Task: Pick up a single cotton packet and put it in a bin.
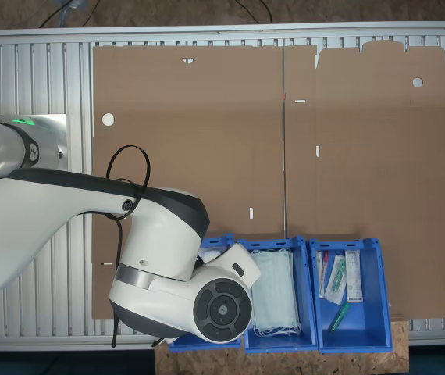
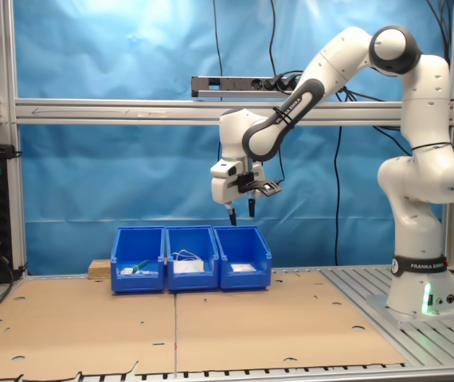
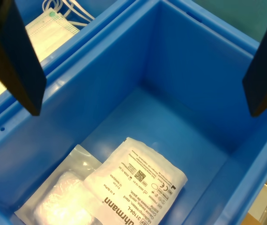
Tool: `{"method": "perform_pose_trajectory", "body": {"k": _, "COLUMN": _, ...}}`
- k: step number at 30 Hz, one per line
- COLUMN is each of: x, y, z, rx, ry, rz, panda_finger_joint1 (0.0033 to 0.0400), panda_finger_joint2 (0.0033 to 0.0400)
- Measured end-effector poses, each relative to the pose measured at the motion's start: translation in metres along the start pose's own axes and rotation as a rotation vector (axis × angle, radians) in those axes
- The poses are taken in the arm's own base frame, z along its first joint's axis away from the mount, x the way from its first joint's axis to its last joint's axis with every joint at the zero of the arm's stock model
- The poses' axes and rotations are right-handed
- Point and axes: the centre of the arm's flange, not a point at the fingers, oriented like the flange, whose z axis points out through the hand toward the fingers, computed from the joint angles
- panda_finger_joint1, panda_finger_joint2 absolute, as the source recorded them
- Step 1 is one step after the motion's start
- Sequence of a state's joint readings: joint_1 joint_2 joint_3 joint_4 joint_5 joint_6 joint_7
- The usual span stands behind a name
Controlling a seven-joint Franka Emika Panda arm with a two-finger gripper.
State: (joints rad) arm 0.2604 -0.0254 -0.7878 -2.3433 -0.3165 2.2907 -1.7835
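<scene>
My gripper (image 3: 144, 108) is open with nothing between its dark fingers (image 3: 16, 56). It hangs above a deep blue bin (image 3: 180, 61). On that bin's floor lies a flat white cotton packet (image 3: 138, 180) with grey print, partly resting on a puffier white packet (image 3: 61, 199) in clear wrap. In the second exterior view the gripper (image 2: 240, 210) hovers a little above the bin (image 2: 244, 278) at the second exterior view's right end of the row, and a white packet (image 2: 243, 267) shows inside. In the first exterior view the arm covers most of this bin (image 1: 216, 239).
Three blue bins stand side by side at the cardboard sheet's (image 1: 207, 133) edge. The middle one (image 1: 275, 297) holds pale green face masks (image 3: 44, 33). The far one (image 1: 349, 295) holds tubes and long packets. A chipboard block (image 2: 99, 268) lies beside the row.
</scene>
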Motion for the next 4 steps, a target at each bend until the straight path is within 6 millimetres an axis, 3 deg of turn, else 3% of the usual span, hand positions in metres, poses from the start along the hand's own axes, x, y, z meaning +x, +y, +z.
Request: {"method": "perform_pose_trajectory", "body": {"k": 4, "x": 0.0, "y": 0.0, "z": 0.0, "rx": 0.0, "ry": 0.0, "rz": 0.0, "panda_finger_joint1": 0.04, "panda_finger_joint2": 0.04}}
